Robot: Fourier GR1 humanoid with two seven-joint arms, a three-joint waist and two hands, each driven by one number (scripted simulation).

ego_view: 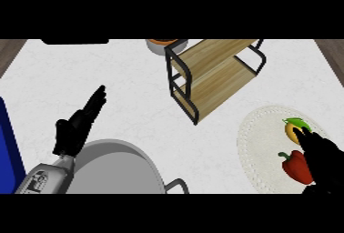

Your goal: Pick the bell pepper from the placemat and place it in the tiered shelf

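The red bell pepper (294,167) lies on the pale round placemat (259,136) near the table's (121,68) right edge, with a yellow-and-green fruit (294,125) just beyond it; the right hand (321,157) sits beside and partly over the pepper, fingers reaching along its right side, though whether they touch it I cannot tell. To do this well, I judge the fingers should close round the pepper's body, clear of the fruit. The tiered shelf (211,75), near the table's far edge, appears to hold nothing; the left hand (79,123) rests with fingers straight and together above a grey pot (118,166).

Black left hand (75,128) on grey forearm (46,178); black right hand (322,157).
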